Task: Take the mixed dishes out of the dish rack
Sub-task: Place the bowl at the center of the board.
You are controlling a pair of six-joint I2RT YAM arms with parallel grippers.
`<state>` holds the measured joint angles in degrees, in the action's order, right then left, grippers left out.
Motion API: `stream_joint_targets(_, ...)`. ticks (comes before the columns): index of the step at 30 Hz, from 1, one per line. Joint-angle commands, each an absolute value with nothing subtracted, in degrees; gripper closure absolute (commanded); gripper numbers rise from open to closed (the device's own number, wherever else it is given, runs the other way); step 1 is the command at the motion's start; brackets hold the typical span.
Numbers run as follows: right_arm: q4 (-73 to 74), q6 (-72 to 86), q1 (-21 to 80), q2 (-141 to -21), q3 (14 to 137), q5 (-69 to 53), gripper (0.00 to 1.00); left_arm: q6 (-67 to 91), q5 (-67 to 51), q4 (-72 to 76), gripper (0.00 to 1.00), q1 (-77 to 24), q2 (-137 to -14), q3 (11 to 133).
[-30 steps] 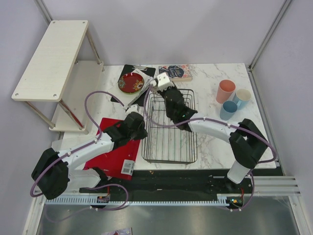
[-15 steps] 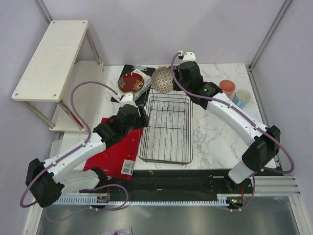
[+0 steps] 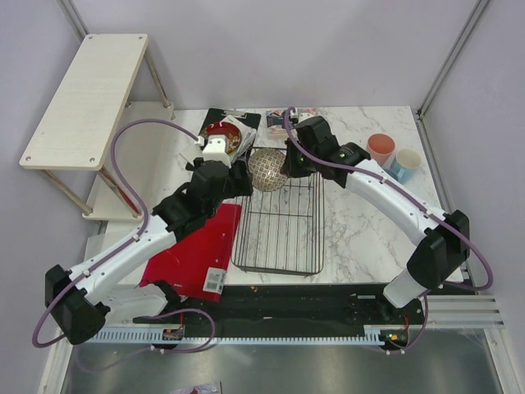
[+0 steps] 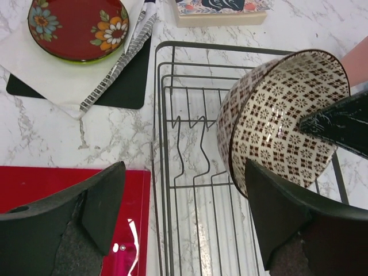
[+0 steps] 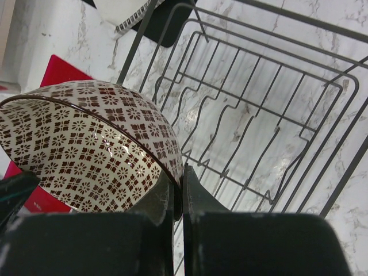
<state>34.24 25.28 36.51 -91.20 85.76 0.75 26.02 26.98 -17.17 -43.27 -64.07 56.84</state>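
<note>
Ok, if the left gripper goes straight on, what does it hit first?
Likely the bowl, hanging in the right gripper just ahead of the left gripper; below it, the rack. Depth is unclear.

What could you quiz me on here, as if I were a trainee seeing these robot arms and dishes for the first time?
1. True or false: the right gripper is shut on the rim of the patterned bowl, above the dish rack.
2. Where is the red floral plate? A: in the rack. B: on a white mat outside the rack. C: on the white shelf.
3. Fill in: the left gripper has its jaws ____, with nothing between them.

Key: 1 true; 2 B; 3 open.
</note>
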Motion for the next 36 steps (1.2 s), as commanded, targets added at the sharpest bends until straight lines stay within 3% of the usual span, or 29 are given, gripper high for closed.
stream_joint_targets(1, 33.5, 26.3, 36.3, -87.3, 86.8, -3.1, 1.00, 20.5, 30.2, -12.2, 0.13, -43.3, -65.4, 58.6)
stream_joint_targets(13, 33.5, 26.8, 36.5, -87.7, 85.6, -5.1, 1.00, 19.6, 29.4, -7.3, 0.29, -43.4, -68.9, 59.1)
stream_joint_targets(14, 33.5, 26.9, 36.5, -87.7, 85.4, -5.4, 1.00, 19.1, 29.1, -7.6, 0.40, -43.4, -70.1, 59.5)
stream_joint_targets(16, 33.3, 27.0, 36.5, -87.4, 85.3, -5.5, 1.00, 18.3, 28.7, -8.1, 0.53, -43.4, -71.6, 60.6)
stream_joint_targets(17, 33.3, 26.8, 36.4, -87.4, 85.3, -5.7, 1.00, 18.1, 28.8, -9.1, 0.67, -43.4, -72.2, 60.9)
stream_joint_targets(19, 33.4, 26.5, 36.6, -87.2, 85.2, -5.7, 1.00, 17.0, 27.9, -9.5, 0.83, -43.5, -74.2, 61.6)
stream_joint_targets(20, 33.5, 26.2, 36.7, -87.2, 85.0, -5.5, 1.00, 16.8, 27.7, -9.8, 0.98, -43.5, -74.7, 61.7)
stream_joint_targets(23, 33.3, 25.5, 36.7, -86.6, 84.3, -4.7, 1.00, 17.2, 29.1, -10.5, 0.98, -43.4, -75.7, 62.2)
stream_joint_targets(26, 29.8, 24.9, 36.8, -83.3, 81.2, -2.0, 0.57, 18.5, 28.7, -10.9, 0.98, -42.6, -75.1, 62.8)
stream_joint_targets(27, 28.2, 24.9, 37.3, -81.9, 79.7, 1.5, 0.37, 19.4, 27.7, -11.4, 0.98, -40.8, -74.5, 62.9)
stream_joint_targets(28, 26.4, 24.8, 37.5, -80.3, 76.5, 3.2, 0.30, 20.6, 26.0, -12.1, 0.98, -39.4, -74.4, 63.4)
stream_joint_targets(29, 23.2, 24.8, 37.6, -77.1, 74.9, 5.2, 0.12, 23.6, 22.1, -12.8, 0.98, -37.7, -74.3, 64.5)
stream_joint_targets(32, 19.4, 24.3, 37.6, -72.0, 70.3, 11.9, 0.02, 28.2, 15.1, -15.7, 0.98, -30.1, -75.6, 67.7)
stream_joint_targets(36, 15.0, 23.6, 37.6, -66.5, 65.2, 17.3, 0.02, 30.7, 11.8, -17.7, 0.98, -22.3, -79.3, 73.4)
